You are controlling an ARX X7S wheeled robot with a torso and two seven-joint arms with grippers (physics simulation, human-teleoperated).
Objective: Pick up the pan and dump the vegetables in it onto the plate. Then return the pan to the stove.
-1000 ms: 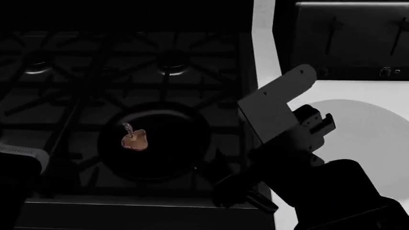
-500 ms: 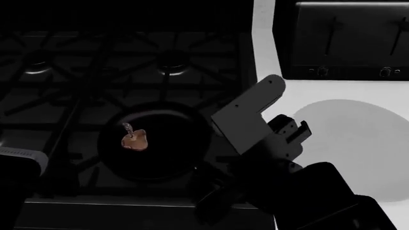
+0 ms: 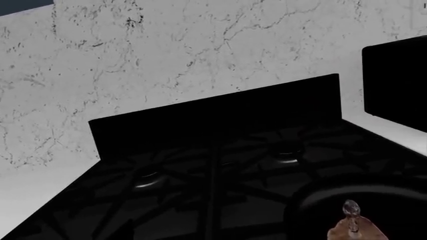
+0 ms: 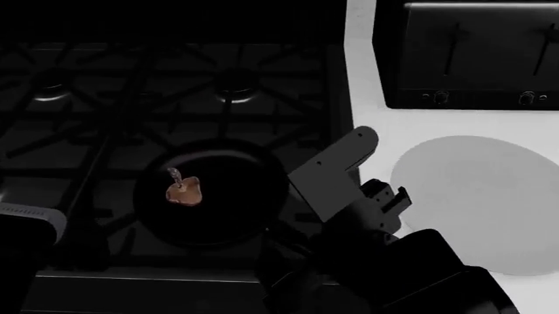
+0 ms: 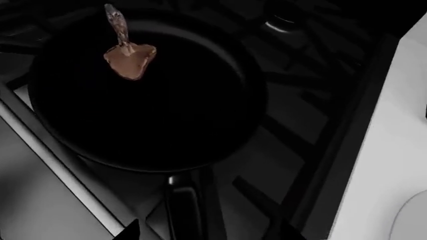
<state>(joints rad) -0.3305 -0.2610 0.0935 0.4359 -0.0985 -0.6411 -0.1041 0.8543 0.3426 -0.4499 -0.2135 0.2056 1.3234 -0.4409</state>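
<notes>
Head view gives us the stove (image 4: 131,98) as our landmark: the pan (image 4: 214,193) sits on its front right grate, near the front edge, and the vegetable chunk (image 4: 184,190) lies inside the pan, toward the side away from the counter. We see the plate (image 4: 480,196) flat on the white counter (image 4: 362,78) to the right of the stove, well apart from the pan, and a black toaster (image 4: 467,55) stands on the same counter behind the plate. Our right arm (image 4: 349,196) reaches over the stove's front right corner, between pan and plate.

From the right wrist we look down on the pan (image 5: 147,95), its handle (image 5: 183,210) pointing toward the stove's front rail and running straight toward the camera; only dark fingertips show at the frame edge, so we cannot tell how that pincer stands.

From the left wrist we see the stove's back burners (image 3: 283,157) and the pan rim (image 3: 320,187); that pincer is out of sight.
</notes>
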